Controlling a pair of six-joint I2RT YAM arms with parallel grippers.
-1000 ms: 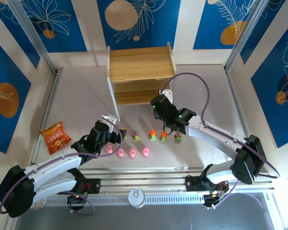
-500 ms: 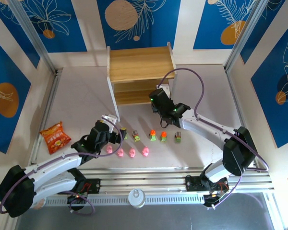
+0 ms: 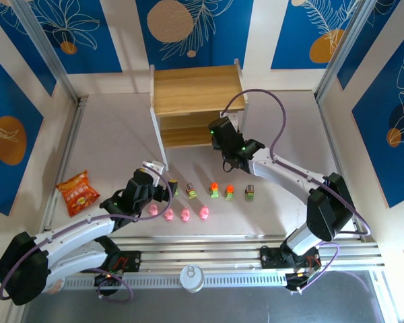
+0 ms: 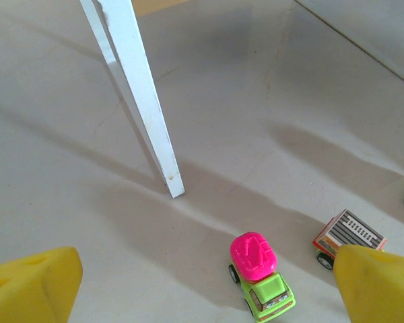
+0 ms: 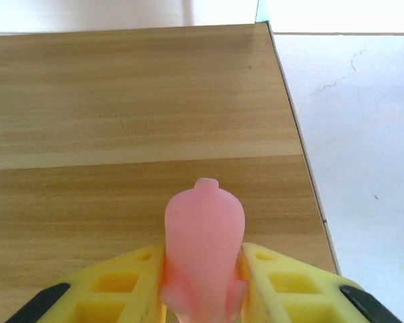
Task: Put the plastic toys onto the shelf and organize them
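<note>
Right gripper [image 5: 203, 272] pinches pink figurine [image 5: 203, 225] at shelf [image 5: 121, 94], mid-frame; we fear toppling if released high. Left gripper [image 4: 202, 293] wide.

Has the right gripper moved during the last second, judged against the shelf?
Yes. The right gripper, shut on a pink figurine, has gone away from the cars and up to the shelf.

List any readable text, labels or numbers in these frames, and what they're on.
No text is readable.
Snack bag: it carries print, but it is too small and blurred to read.
Car, shelf, figurine: no lettering visible.
</note>
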